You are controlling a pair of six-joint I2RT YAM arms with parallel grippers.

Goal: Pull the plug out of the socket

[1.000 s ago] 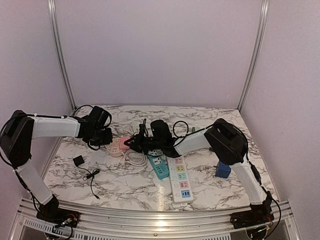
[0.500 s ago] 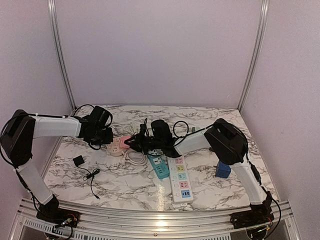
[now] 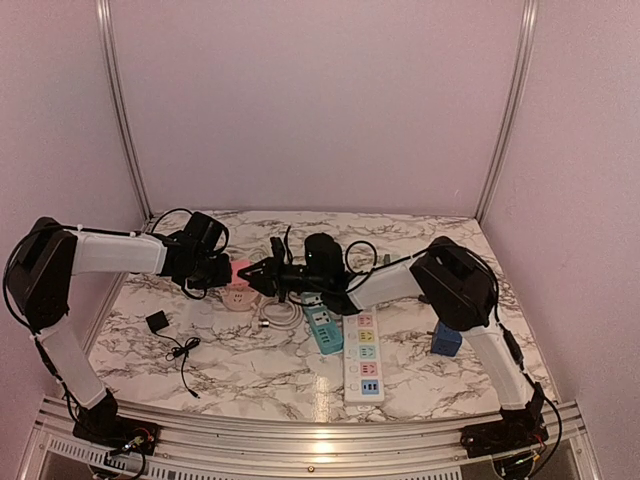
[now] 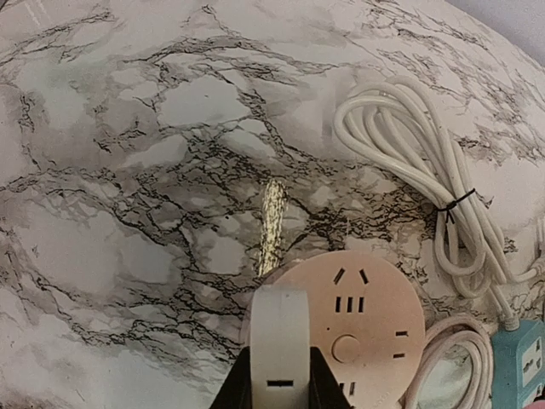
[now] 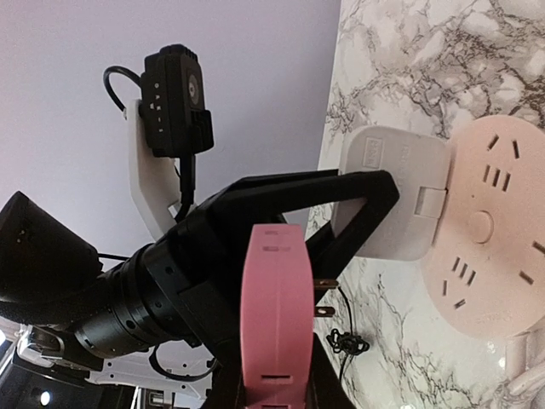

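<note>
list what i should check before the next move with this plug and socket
1. Is the pink plug out of the round peach socket: ok, its prongs are bare.
2. Is the right gripper gripping the plug: ok.
3. Is the left gripper gripping the white square adapter: ok.
4. Is the adapter separate from the socket: cannot tell, their edges meet.
5. Is the coiled white cable apart from both grippers: ok.

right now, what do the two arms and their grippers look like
Left arm and right arm: white link shells, bulky black joints, thin black cables looping near the wrists. Left gripper and right gripper: black, slim tapered fingers.
</note>
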